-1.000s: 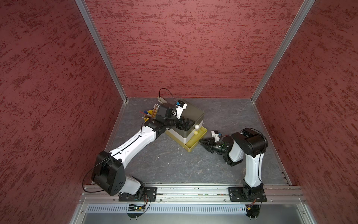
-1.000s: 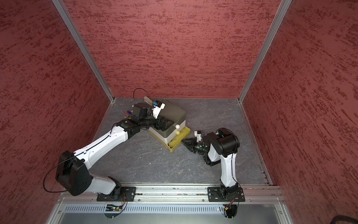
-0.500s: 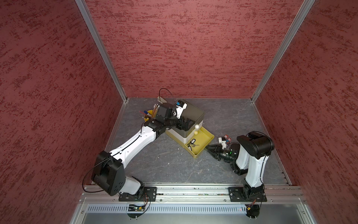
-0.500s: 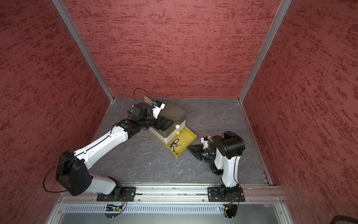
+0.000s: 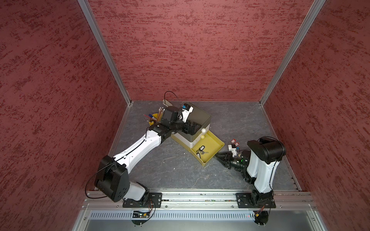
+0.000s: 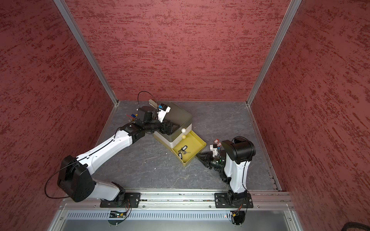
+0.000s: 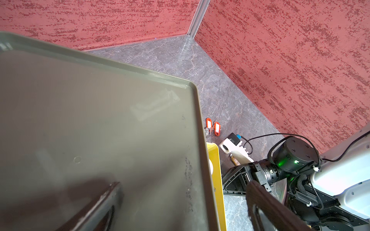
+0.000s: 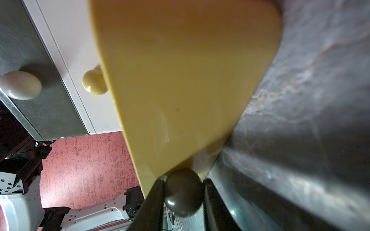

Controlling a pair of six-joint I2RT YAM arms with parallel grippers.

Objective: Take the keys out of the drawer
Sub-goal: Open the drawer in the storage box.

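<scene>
Colours on my feed: the walls (image 5: 200, 50) are dark red with darker streaky blotches. The floor (image 5: 230, 120) is grey with pale marble-like veins. The open drawer (image 5: 215, 143) is mustard yellow. The keys (image 5: 201, 149) inside it have black tags with white label windows. Out on the floor I see two red tags (image 7: 217, 129), orangey up close, also with white inserts. The cabinet (image 5: 199, 118) is olive grey on top, with a white front below. There's a cream knob (image 8: 20, 85) and a pale yellow knob (image 8: 94, 82), and the drawer knob (image 8: 183, 192) looks dark olive in shadow. The left arm (image 5: 138, 148) and right arm (image 5: 260, 170) both have white shells and black joints. The pencil cup (image 5: 154, 116) is yellow.
</scene>
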